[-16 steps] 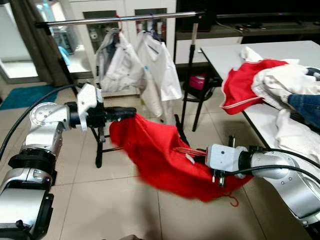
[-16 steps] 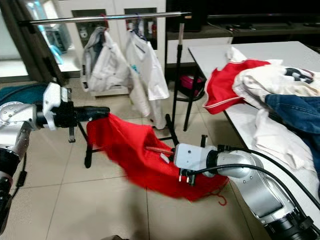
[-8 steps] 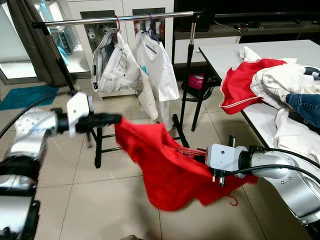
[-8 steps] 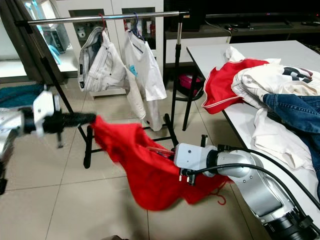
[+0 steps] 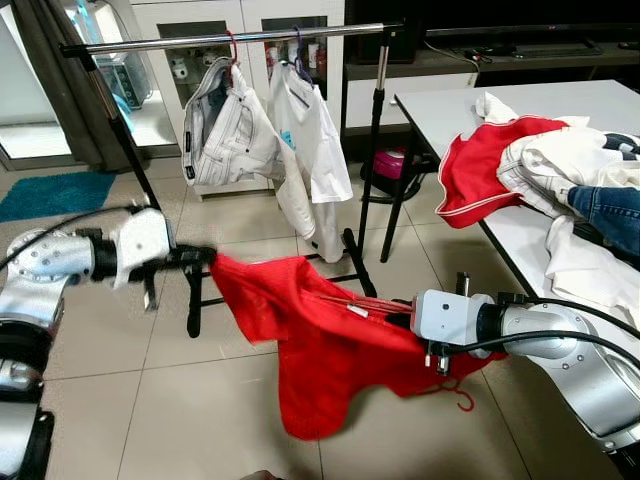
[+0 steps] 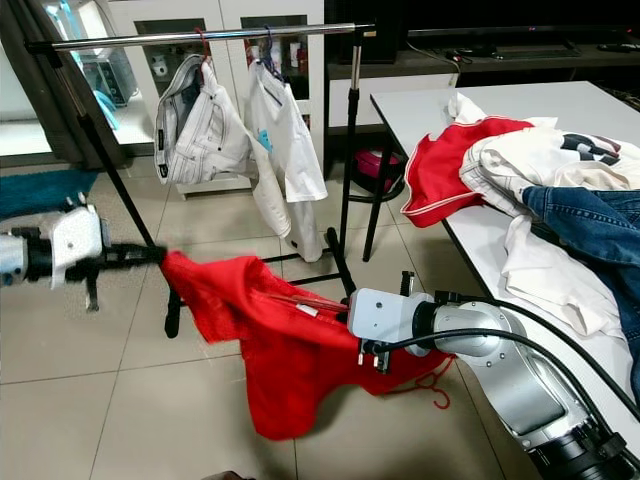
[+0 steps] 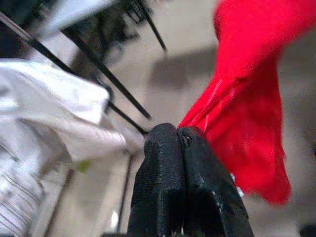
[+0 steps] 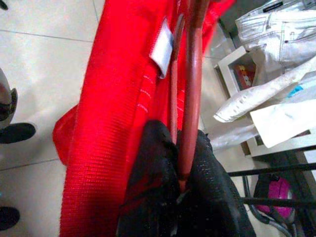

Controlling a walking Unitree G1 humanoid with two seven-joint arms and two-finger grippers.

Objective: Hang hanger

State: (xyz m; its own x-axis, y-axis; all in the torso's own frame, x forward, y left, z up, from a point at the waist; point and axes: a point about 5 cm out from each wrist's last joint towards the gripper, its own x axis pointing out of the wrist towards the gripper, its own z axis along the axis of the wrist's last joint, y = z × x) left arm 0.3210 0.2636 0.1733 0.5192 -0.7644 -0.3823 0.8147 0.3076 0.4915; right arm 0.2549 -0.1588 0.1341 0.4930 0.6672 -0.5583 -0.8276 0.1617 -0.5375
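Seen from the robot's head, both silver arms are reaching forward over a tiled floor (image 5: 200, 400), stretching a red garment (image 5: 320, 350) between them. The left arm is extending from 9 o'clock, forearm level, and the left tool (image 5: 203, 256) is pinching the garment's upper corner, its two black fingers (image 7: 177, 182) pressed together on the cloth. The right arm is bending in from 4 o'clock, forearm pointing toward 9 o'clock, and the right tool (image 5: 402, 318) is clamping the thin rods of a red hanger (image 8: 190, 98) that is lying inside the garment; its hook (image 5: 462, 402) is dangling below the forearm. The garment is sagging toward 6 o'clock. At 12 o'clock a clothes rail (image 5: 230, 38) is carrying white trousers (image 5: 225, 135) and a white shirt (image 5: 305, 140) on hangers. At 2 o'clock a white bench (image 5: 440, 100) is holding a heap of clothes (image 5: 550, 160), red, white and denim.
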